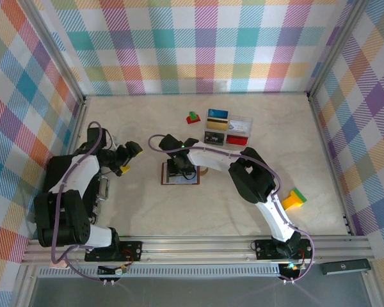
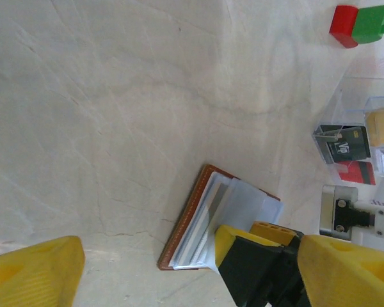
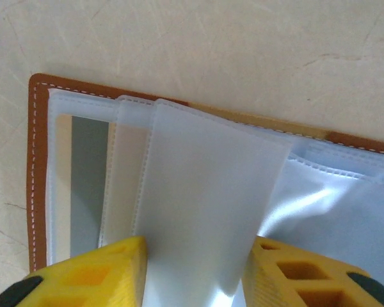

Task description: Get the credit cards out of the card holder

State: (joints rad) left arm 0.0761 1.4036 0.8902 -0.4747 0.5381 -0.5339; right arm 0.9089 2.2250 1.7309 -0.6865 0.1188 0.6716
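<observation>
The card holder (image 1: 181, 176) lies open on the table, brown-bordered with clear plastic sleeves (image 2: 243, 204) fanned up. My right gripper (image 1: 179, 164) hangs right over it. In the right wrist view its jaws (image 3: 195, 275) stand partly open, and one raised translucent sleeve (image 3: 205, 204) fills the gap between the yellow fingertips (image 3: 89, 275). A yellowish credit card with a grey band (image 3: 83, 179) shows through the flat left pocket. My left gripper (image 1: 125, 160) is open, left of the card holder (image 2: 189, 214) and apart from it, with nothing between its fingers (image 2: 32, 272).
A clear compartment box (image 1: 229, 130) with cards in it stands behind the card holder. A red-and-green block (image 1: 192, 118) lies left of it, and a yellow-green block (image 1: 294, 199) sits at the right. Plaid walls enclose the table on three sides.
</observation>
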